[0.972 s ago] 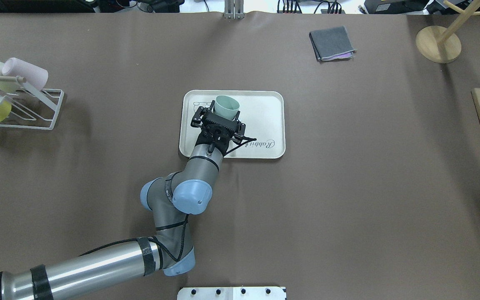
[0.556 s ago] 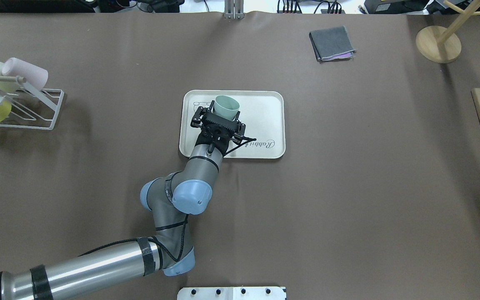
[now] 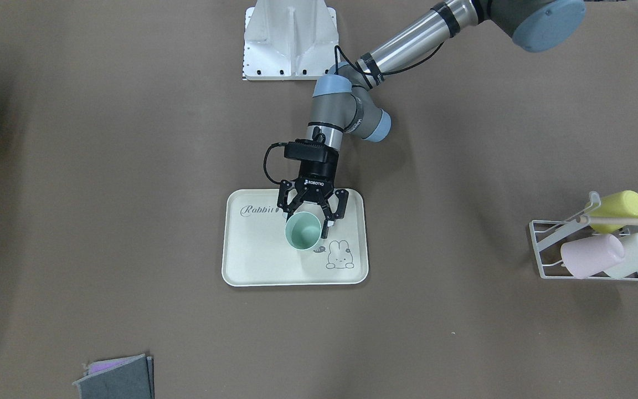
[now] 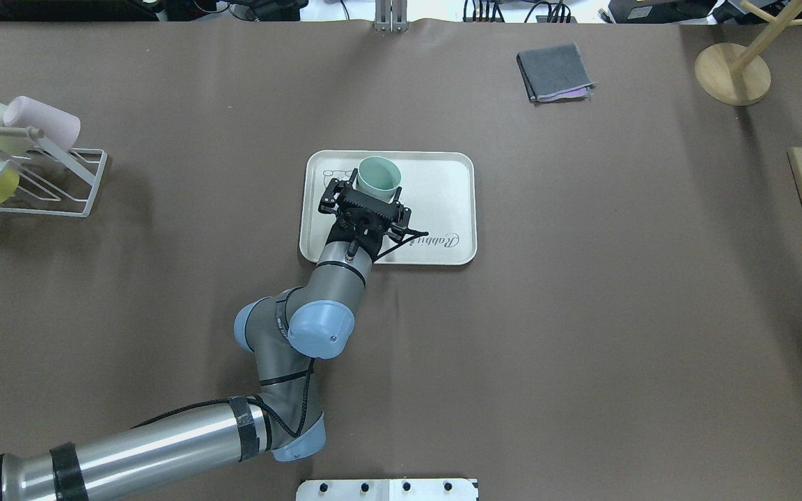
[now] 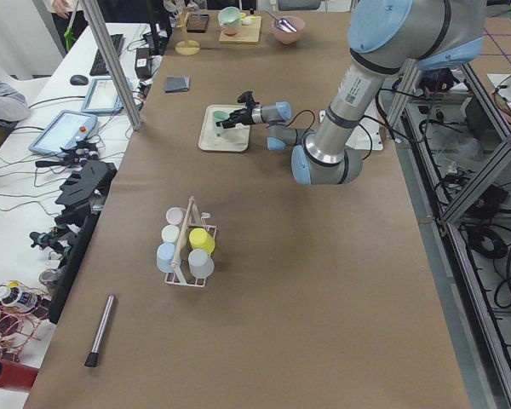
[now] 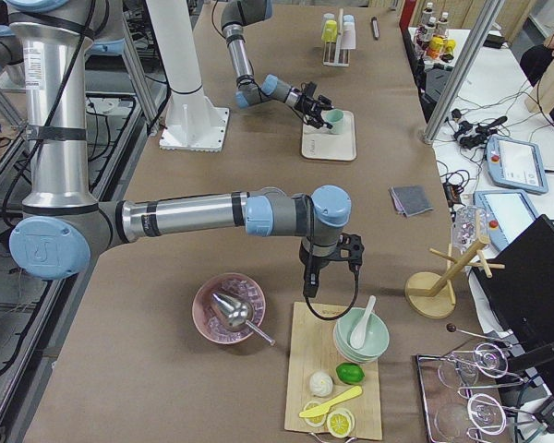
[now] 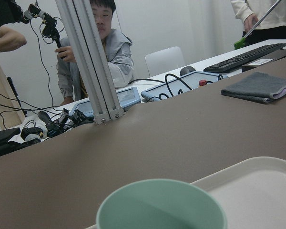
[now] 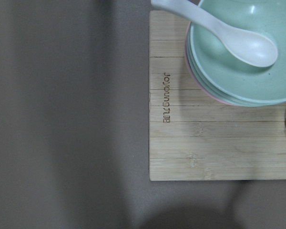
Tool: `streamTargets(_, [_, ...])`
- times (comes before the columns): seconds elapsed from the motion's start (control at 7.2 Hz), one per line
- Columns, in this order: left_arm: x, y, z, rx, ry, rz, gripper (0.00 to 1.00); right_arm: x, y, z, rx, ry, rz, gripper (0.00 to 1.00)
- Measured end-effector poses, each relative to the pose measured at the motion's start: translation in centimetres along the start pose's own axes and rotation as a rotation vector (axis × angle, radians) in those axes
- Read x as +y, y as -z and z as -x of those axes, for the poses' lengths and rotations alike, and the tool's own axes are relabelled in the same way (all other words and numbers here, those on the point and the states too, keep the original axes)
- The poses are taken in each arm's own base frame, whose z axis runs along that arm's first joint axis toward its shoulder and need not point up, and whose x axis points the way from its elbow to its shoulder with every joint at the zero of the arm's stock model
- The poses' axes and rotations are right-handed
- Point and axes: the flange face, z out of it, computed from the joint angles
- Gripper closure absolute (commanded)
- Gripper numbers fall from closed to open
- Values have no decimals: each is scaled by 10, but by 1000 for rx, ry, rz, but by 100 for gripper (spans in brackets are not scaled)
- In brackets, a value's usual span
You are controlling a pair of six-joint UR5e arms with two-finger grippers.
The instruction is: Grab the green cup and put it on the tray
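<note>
The green cup (image 3: 303,233) stands upright on the cream tray (image 3: 258,255), near the bunny drawing. In the overhead view the cup (image 4: 379,174) is at the tray's (image 4: 443,188) far left part. My left gripper (image 3: 307,221) reaches in level from the robot's side; its fingers stand spread on either side of the cup and look open. The left wrist view shows the cup's rim (image 7: 162,205) close below, with the tray (image 7: 257,191) behind it. My right gripper (image 6: 351,254) hangs above the wooden board; I cannot tell whether it is open or shut.
A white wire rack (image 4: 25,167) with pastel cups lies at the table's left end. A folded grey cloth (image 4: 555,72) and a wooden stand (image 4: 732,73) are at the far right. The wooden board (image 8: 200,143) holds stacked bowls (image 8: 238,57) and a spoon.
The cup's rim has shifted slightly away from the robot in the overhead view. The left arm has barely moved.
</note>
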Motion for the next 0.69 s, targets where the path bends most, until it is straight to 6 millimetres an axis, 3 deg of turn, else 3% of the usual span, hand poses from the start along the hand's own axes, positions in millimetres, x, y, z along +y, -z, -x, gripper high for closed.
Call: streamTargets(0.69, [-1,0,-1,2,3,-1,15,0,0,0,1,0,0,0])
